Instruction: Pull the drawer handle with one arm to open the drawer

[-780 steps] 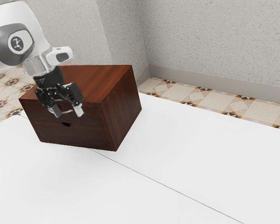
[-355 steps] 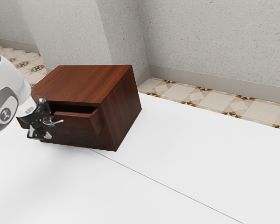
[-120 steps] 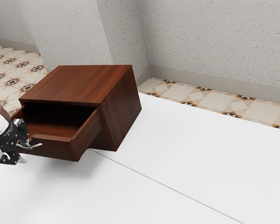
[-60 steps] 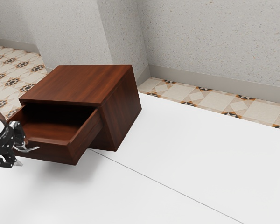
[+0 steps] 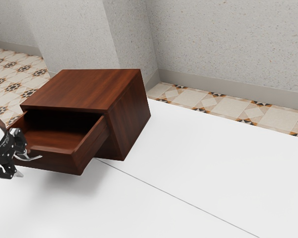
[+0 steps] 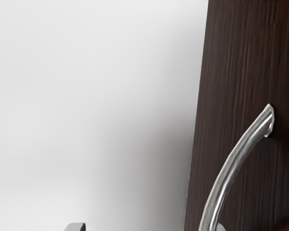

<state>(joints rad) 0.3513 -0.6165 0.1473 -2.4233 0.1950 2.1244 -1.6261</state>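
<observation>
Gripper (image 5: 6, 170): black, at the exterior view's far left edge, low in front of the drawer and just above the tabletop; fingers spread, pinching nothing.
Fingertips (image 6: 76, 226): grey, two of them at the wrist view's edge, well apart; one out over the white tabletop, the other right beside the handle's bar.
Handle (image 5: 31, 157): thin silver bow on the drawer's front, jutting toward the gripper and reaching just beside it; in the wrist view (image 6: 237, 166) a curved metal bar, one end fixed into the dark wood, bowed away from the board in the middle.
Drawer (image 5: 91, 142): open, slid well out of the cabinet toward the exterior view's left; reddish-brown floor and side wall on show, nothing seen lying inside; front board (image 6: 245, 72) dark and grained in the wrist view.
Cabinet (image 5: 89, 88): dark red-brown wooden box, set at an angle on the table, top bare, dark hollow open above the drawer.
Table (image 5: 213, 173): white, with a thin seam running slantwise from under the cabinet toward the exterior view's lower right.
Floor (image 5: 228, 106): patterned tiles, beyond the table's far edge.
Wall (image 5: 228, 39): pale, speckled, with a plain skirting strip along its foot.
</observation>
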